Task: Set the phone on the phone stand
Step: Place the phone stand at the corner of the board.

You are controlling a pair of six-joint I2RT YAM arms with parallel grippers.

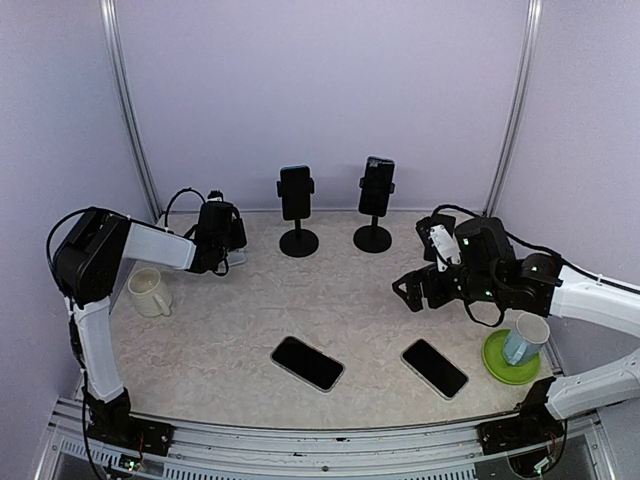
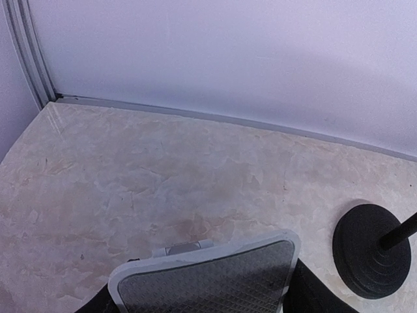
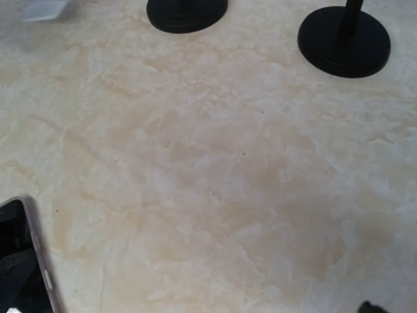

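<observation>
Two black phone stands stand at the back, the left stand point(image 1: 298, 240) and the right stand point(image 1: 373, 236), each with a black phone clipped upright in it. Two more black phones lie flat near the front: one in the middle point(image 1: 307, 362) and one to its right point(image 1: 434, 368). My left gripper point(image 1: 224, 250) is low at the back left, holding a grey textured thing that fills the bottom of the left wrist view. My right gripper point(image 1: 418, 285) hovers open and empty above the bare table. Its fingers are almost out of the right wrist view.
A cream mug point(image 1: 149, 292) stands at the left. A blue cup sits on a green saucer point(image 1: 497, 365) at the right. The stand bases point(image 3: 187, 10) point(image 3: 344, 39) and a phone's edge point(image 3: 16, 261) show in the right wrist view. One base point(image 2: 371, 251) shows in the left wrist view.
</observation>
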